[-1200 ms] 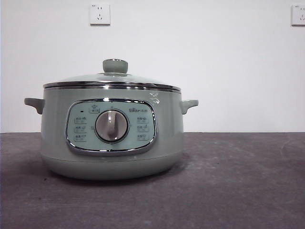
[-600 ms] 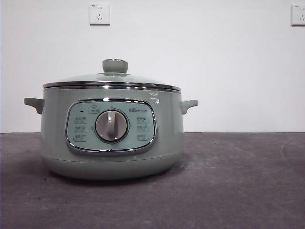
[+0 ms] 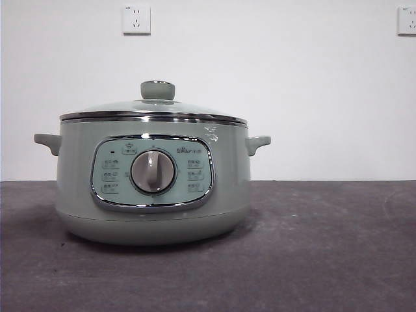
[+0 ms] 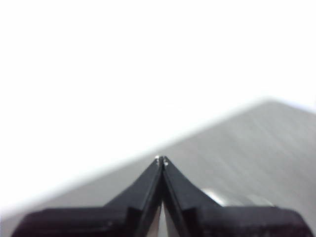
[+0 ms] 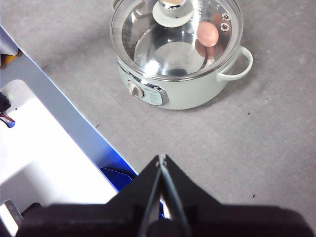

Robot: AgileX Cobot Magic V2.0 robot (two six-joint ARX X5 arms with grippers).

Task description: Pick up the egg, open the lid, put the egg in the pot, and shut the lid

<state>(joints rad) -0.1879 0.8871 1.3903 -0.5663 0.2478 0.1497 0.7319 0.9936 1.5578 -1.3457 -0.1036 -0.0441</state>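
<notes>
The sage-green pot (image 3: 153,179) stands on the grey table, left of centre in the front view, with its glass lid (image 3: 153,109) on it and the green knob on top. In the right wrist view the pot (image 5: 190,94) is seen from above; the egg (image 5: 207,33) lies inside it under the closed lid (image 5: 148,37). My right gripper (image 5: 161,158) is shut and empty, high above the table and well away from the pot. My left gripper (image 4: 161,159) is shut and empty, facing the white wall and the table's edge.
Two wall sockets (image 3: 136,19) are on the white wall behind. A white and blue frame (image 5: 54,148) stands beside the table in the right wrist view. The grey table (image 3: 325,247) lies bare to the right of the pot.
</notes>
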